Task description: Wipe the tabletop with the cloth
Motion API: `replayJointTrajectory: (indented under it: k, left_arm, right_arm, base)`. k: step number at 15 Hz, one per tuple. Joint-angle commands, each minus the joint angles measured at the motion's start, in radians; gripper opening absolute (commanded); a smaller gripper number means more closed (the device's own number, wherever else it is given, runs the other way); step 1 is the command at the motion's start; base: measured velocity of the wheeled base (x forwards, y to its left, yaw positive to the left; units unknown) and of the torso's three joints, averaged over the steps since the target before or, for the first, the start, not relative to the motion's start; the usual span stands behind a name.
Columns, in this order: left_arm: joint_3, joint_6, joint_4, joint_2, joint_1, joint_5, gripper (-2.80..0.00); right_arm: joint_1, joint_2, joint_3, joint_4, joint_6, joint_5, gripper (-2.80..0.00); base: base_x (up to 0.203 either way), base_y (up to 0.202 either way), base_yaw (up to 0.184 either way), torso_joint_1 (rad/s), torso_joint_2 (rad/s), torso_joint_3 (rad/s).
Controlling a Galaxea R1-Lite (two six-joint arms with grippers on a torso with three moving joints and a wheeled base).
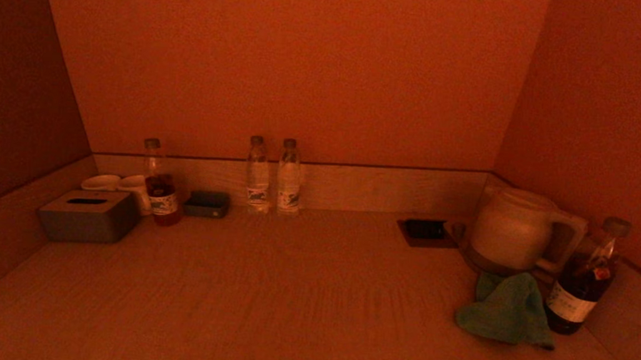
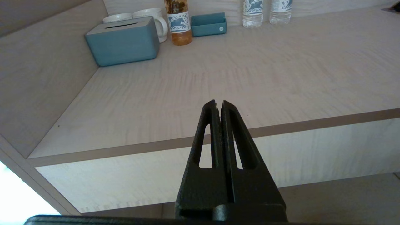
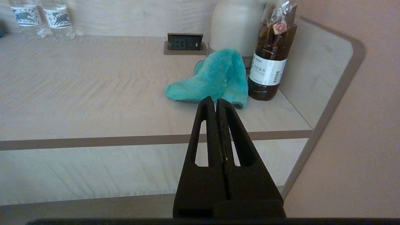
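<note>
Both arms are hanging back off the table's front edge: the left gripper (image 2: 217, 104) and the right gripper (image 3: 212, 101) are each clenched on nothing. Past the right one, the fluffy teal cloth (image 3: 215, 79) is lying crumpled near the table's (image 3: 93, 93) right edge, its peaked fold running toward the back, touching the dark glass bottle (image 3: 271, 59) and the smooth rounded kettle (image 3: 236, 26).

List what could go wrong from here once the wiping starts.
1. The cloth lies bunched against the dark bottle and the kettle; the right hand, shut and short of the front edge, could tip the bottle while grabbing.
2. A wide sweep could topple the two water bottles at the back wall.
3. The cloth could snag on the raised socket.
The left hand is shut, off the table.
</note>
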Motion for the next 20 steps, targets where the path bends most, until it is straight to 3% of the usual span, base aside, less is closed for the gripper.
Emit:
replayJointTrajectory:
  k: [1, 20]
  left_arm:
    - [0.0, 0.0, 0.0, 0.0, 0.002, 0.0, -2.8]
    - [0.0, 0.0, 0.0, 0.0, 0.002, 0.0, -2.8]
  right_arm:
    - [0.0, 0.0, 0.004, 0.0, -0.001, 0.003, -2.8]
    - [0.0, 0.0, 0.066, 0.0, -0.003, 0.062, -2.8]
  base:
    - [0.0, 0.0, 0.0, 0.0, 0.0, 0.0]
    - [0.0, 0.0, 0.0, 0.0, 0.0, 0.0]
